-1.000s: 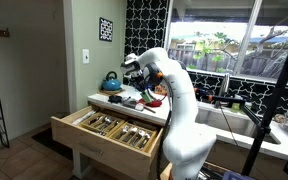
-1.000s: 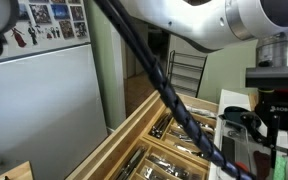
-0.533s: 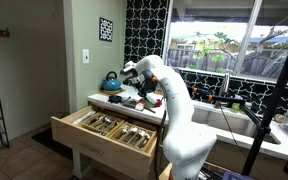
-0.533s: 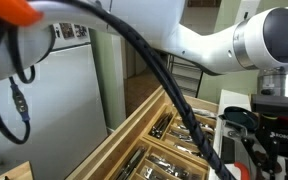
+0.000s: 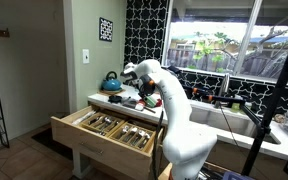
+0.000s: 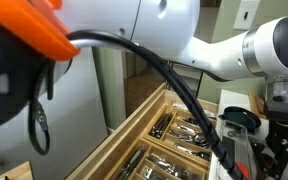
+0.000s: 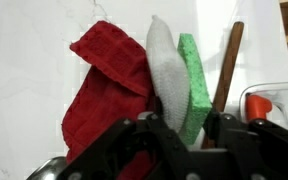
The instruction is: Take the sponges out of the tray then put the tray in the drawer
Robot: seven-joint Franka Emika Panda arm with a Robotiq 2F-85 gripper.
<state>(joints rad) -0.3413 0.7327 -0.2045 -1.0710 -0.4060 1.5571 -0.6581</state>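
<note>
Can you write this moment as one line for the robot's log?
jaws: at sponges, grip unclear | grey sponge: against green sponge | red cloth: beside grey sponge | drawer: open, cutlery inside

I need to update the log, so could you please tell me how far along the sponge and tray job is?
Done: the drawer is pulled open, with only cutlery showing inside. In hand: the hand is at the upright green sponge and grey sponge; a grip is unclear. Left: the tray, still on the counter, into the drawer.
</note>
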